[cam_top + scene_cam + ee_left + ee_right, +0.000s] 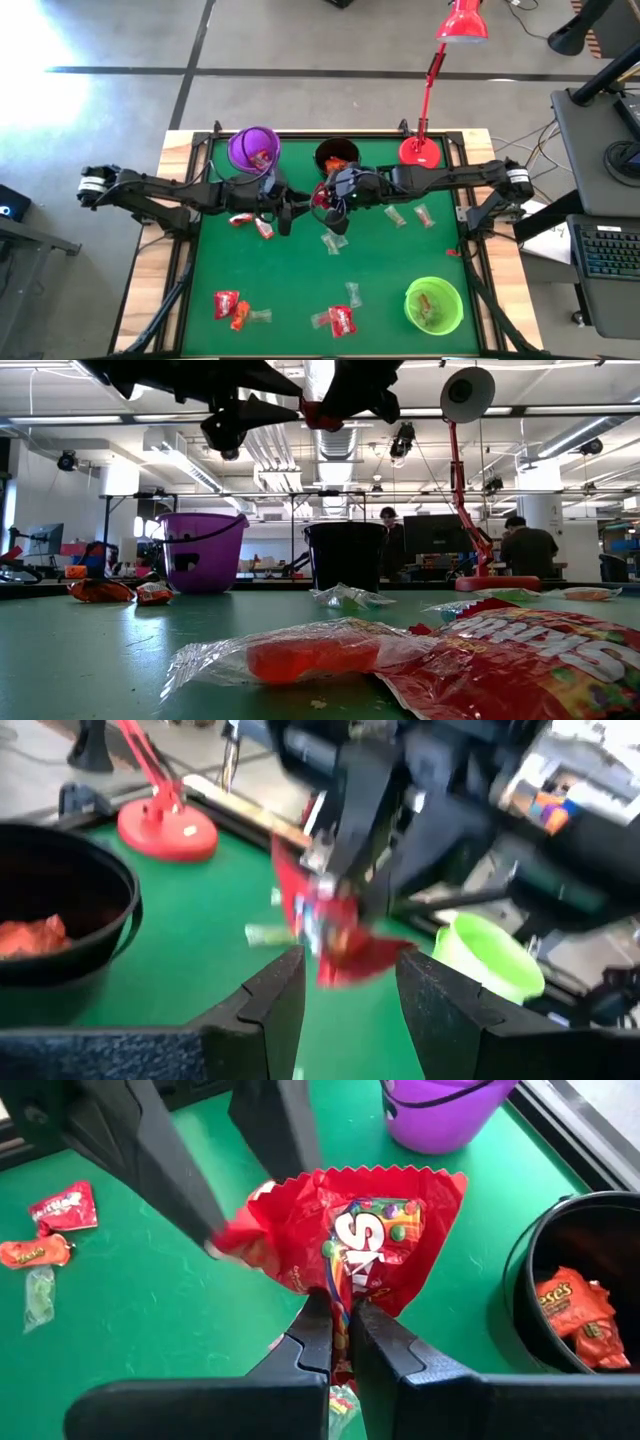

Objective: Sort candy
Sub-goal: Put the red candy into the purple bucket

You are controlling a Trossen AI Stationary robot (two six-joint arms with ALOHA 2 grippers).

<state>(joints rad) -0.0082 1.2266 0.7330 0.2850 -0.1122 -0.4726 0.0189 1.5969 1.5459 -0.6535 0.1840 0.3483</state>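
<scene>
High view: green table (300, 280), right pincer (322, 197) gripping red candy (318, 195), left pincer (287, 212) open

Lab/workshop space: exposed ceiling ducts (330, 435), strip lights, monitors (437, 532) on benches, people (527, 548) at workstations behind the green desk (300, 275).

Grey concrete floor (300, 40), ceiling strip lights (180, 460), desk with keyboard (600, 250)

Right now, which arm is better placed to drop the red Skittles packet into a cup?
Right, probably. The right gripper is shut on the red Skittles packet, held above the table near the black cup. The left gripper is open at the packet, not closed on it.
</scene>
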